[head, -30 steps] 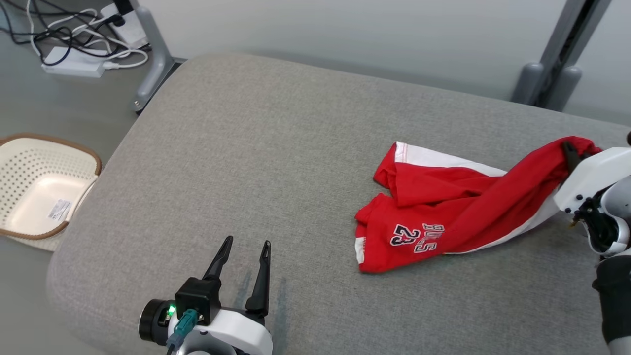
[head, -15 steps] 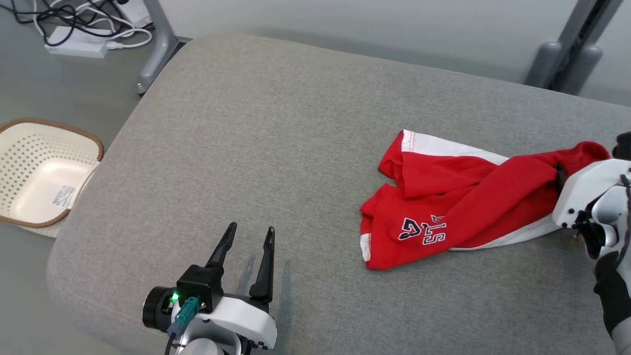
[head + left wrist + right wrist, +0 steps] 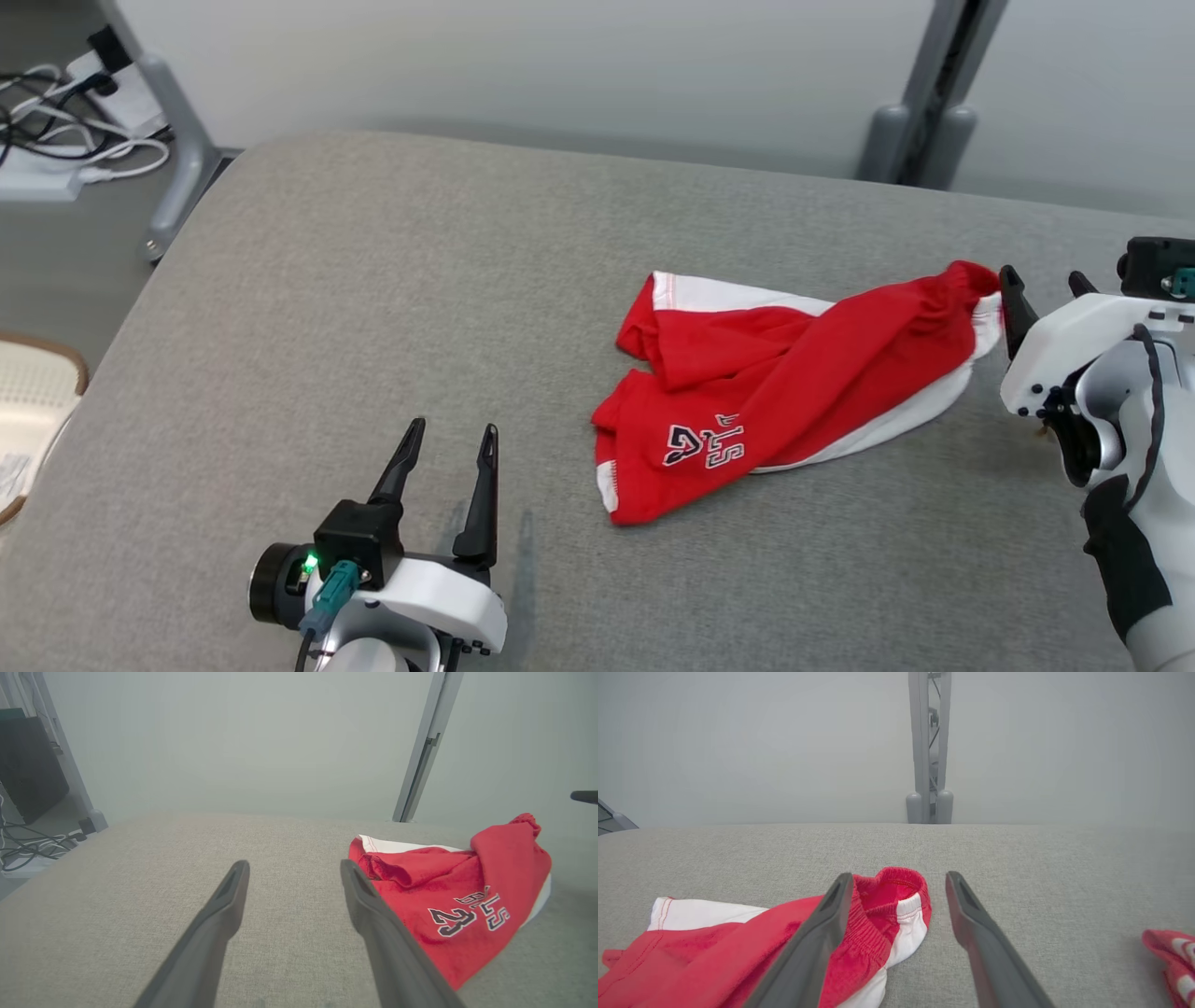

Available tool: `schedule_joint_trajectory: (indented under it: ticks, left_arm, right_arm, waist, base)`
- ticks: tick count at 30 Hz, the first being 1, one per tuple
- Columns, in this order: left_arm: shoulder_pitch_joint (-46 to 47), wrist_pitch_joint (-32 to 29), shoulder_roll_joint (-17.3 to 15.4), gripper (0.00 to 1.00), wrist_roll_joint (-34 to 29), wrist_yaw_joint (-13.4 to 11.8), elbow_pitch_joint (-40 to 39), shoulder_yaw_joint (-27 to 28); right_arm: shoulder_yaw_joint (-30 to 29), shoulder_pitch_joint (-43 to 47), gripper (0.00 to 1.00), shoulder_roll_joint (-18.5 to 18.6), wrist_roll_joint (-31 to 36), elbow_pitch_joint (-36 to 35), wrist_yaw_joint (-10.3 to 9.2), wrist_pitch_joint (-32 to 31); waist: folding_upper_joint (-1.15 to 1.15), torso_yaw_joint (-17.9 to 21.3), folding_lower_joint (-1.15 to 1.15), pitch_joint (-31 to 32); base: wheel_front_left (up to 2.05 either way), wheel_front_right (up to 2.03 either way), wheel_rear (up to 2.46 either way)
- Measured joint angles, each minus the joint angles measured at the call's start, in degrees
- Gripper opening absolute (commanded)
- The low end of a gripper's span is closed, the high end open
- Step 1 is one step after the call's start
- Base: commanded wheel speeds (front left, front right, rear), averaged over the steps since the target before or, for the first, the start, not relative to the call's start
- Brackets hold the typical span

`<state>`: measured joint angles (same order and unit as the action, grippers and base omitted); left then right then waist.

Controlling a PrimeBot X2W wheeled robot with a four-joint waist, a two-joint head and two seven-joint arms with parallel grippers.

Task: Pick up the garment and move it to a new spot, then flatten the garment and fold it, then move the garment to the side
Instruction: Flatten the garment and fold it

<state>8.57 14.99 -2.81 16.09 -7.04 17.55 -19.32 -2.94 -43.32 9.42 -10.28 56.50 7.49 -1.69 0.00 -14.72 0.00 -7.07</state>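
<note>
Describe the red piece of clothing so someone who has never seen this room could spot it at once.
On the right half of the wide grey fabric-covered surface, beside the right gripper with its dark fingers open, lies a crumpled red garment with white panels. Its printed number 23 sets it apart from the small red-and-white cloth at the right wrist view's edge.

Red-and-white garment [image 3: 784,383] lies crumpled on the grey cushion [image 3: 420,308].
</note>
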Motion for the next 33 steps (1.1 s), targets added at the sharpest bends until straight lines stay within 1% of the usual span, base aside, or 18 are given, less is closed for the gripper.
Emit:
schedule_joint_trajectory:
  ticks: [7, 13, 15, 18, 22, 26, 30, 31, 33]
  left_arm:
    - [-1.1, 0.0, 0.0, 1.0, -0.5, 0.0, -0.6, 1.4]
    - [-1.7, 0.0, 0.0, 1.0, -0.7, 0.2, -1.2, 2.1]
    - [-2.0, 0.0, 0.0, 1.0, -1.0, 0.3, -1.4, 2.3]
    - [-2.1, 0.0, 0.0, 1.0, -1.1, 0.5, -1.7, 2.6]
    - [-2.2, 0.0, 0.0, 1.0, -1.5, 1.1, -1.6, 2.3]
    - [-2.1, 0.0, 0.0, 1.0, -2.0, 3.4, -0.7, 1.0]
    - [-1.3, 0.0, -0.5, 1.0, -4.2, 8.3, 3.3, -3.5]
    - [-1.0, 0.0, -0.6, 1.0, -4.6, 9.3, 4.3, -4.7]
    - [-0.4, 0.0, -1.0, 1.0, -5.8, 10.4, 6.4, -6.4]
  right_arm:
    - [4.5, 7.1, 1.0, 1.4, -3.2, -9.3, 0.0, 6.3]
    - [5.5, 17.0, 1.0, 1.5, -5.1, -18.1, 0.0, 11.7]
    - [5.1, 20.2, 1.0, 1.2, -5.5, -20.6, 0.0, 12.7]
    - [4.0, 24.2, 1.0, -0.4, -5.8, -23.4, 0.0, 13.5]
    - [3.1, 27.3, 1.0, -1.8, -5.2, -25.8, 0.0, 13.6]
    - [2.3, 27.6, 1.0, -2.6, -4.5, -27.9, 0.0, 12.8]
    - [0.8, 28.0, 1.0, -3.1, -4.3, -29.6, 0.0, 11.7]
    - [0.6, 28.1, 1.0, -3.3, -4.2, -29.9, 0.0, 11.7]
    - [0.3, 28.2, 1.0, -3.5, -4.0, -30.3, 0.0, 11.2]
  waist:
    - [0.0, 4.0, 0.0, 2.3]
    - [0.0, 6.9, 0.0, 3.8]
    - [0.0, 7.6, 0.0, 3.9]
    - [0.0, 8.5, 0.0, 3.9]
    - [0.0, 9.6, 0.0, 3.9]
    - [0.0, 10.4, 0.0, 3.4]
    - [0.0, 10.9, 0.0, 2.7]
    - [0.0, 11.0, 0.0, 2.5]
    - [0.0, 11.1, 0.0, 2.0]
  base:
    - [0.0, 0.0, 0.0]
    - [0.0, 0.0, 0.0]
    - [0.0, 0.0, 0.0]
    - [0.0, 0.0, 0.0]
    - [0.0, 0.0, 0.0]
    - [0.0, 0.0, 0.0]
    - [0.0, 0.0, 0.0]
    - [0.0, 0.0, 0.0]
    - [0.0, 0.0, 0.0]
